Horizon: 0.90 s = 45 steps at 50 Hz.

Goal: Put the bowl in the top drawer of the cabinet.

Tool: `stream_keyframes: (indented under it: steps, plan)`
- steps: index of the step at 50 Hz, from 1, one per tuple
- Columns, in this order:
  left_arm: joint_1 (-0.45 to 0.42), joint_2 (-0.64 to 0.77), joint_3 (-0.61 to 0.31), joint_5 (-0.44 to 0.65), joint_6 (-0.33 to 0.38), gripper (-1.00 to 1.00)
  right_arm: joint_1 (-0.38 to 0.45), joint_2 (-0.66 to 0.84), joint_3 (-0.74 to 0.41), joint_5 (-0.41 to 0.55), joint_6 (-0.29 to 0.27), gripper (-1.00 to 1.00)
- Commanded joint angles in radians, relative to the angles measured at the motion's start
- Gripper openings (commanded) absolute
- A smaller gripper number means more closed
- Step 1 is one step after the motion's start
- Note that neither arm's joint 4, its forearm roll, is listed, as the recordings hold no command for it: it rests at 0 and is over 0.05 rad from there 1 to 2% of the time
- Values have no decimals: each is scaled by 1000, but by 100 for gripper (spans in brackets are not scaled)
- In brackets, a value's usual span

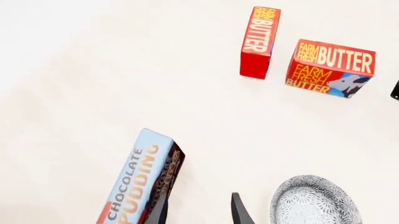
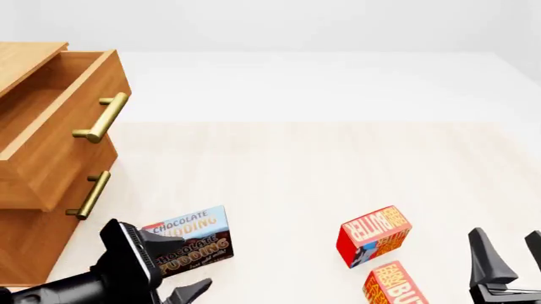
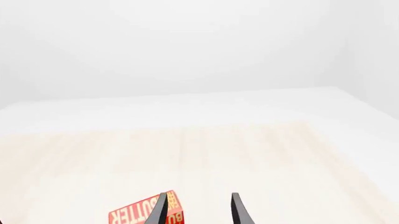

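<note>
Cabinet [image 2: 38, 190] stood at the far left edge of the pale wooden surface [image 2: 321, 171], light brown wood with two brass bar handles. Top drawer [image 2: 59, 120] pulled out toward the middle of the surface, its hollow showing open from above, its handle [image 2: 103, 117] angled outward; lower drawer handle [image 2: 90, 195] seen beneath it, that drawer closed. Bowl [image 1: 315, 201] visible only in the left wrist view, white with fine grey lace pattern, resting upright on the surface just beside the left pincer [image 1: 198, 212] and not touching it; hidden in the front view. Left pincer spread apart, nothing between its dark fingers, hanging low over the near left part of the surface. Chocolate pudding box [image 2: 187, 239] lay near the near edge, close to the cabinet's front, right beside the left arm [image 2: 110, 272]. Two red butter boxes toward the near right: one [image 2: 374, 234] standing farther in, the other [image 2: 396, 285] at the near edge, apart from each other. Right pincer [image 2: 507, 256] raised at the near right corner, fingers spread, empty; in the right wrist view its fingertips [image 3: 238, 210] framed bare surface with a butter box [image 3: 146, 212] partly behind one finger. Bowl well apart from the drawer, not in it.
</note>
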Motion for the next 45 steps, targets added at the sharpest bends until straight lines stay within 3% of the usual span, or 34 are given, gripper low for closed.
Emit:
stream_keyframes:
  steps: [1, 11, 20, 45]
  plan:
    - [-53, 95, 23, -35, -25, 100, -2, -2, 0, 1, 4, 100]
    - [-98, 98, 23, -26, -62, 100, -1, -5, 0, 3, 7, 100]
    - [-134, 170, 66, -116, -94, 100, 0, -12, 0, 5, 10, 100]
    - [-219, 237, 91, -201, -183, 100, 0, -16, 0, 6, 10, 100]
